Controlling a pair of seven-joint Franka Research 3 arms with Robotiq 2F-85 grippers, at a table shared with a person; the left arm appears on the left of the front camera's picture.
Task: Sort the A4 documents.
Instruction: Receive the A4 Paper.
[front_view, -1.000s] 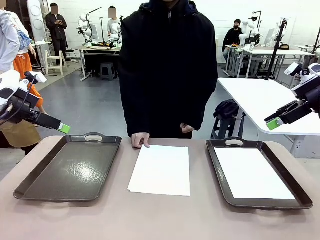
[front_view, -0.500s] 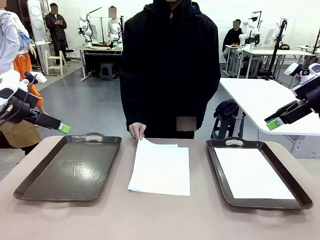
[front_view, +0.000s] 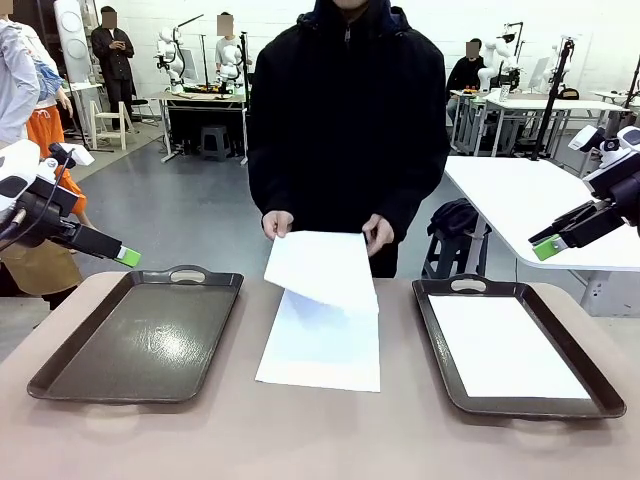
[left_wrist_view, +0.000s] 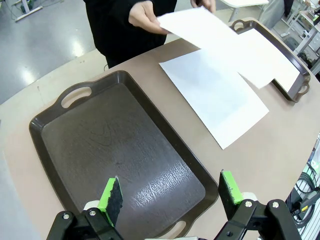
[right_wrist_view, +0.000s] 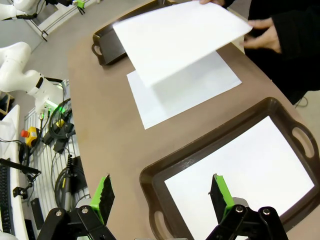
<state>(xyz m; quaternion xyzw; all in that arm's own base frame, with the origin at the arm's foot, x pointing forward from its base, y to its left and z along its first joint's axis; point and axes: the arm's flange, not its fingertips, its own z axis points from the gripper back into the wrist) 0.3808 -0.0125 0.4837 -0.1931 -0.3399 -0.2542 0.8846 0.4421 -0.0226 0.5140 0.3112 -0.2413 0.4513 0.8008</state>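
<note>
The top sheet is now lifted off the pile of A4 documents on the desk between the trays and held by the person's hands, while the left pincer and right pincer are spread and empty, so it is likely best pinched softly at one edge.

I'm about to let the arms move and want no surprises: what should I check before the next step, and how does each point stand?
1. Left pincer open: ok.
2. Right pincer open: ok.
3. Left tray bare, ready for paper: ok.
4. Sorted sheet flat inside right tray: ok.
5. Raised sheet free of the person's hands: not ok, both hold it above the middle pile.
6. Sheet count in middle pile: cannot tell.
</note>
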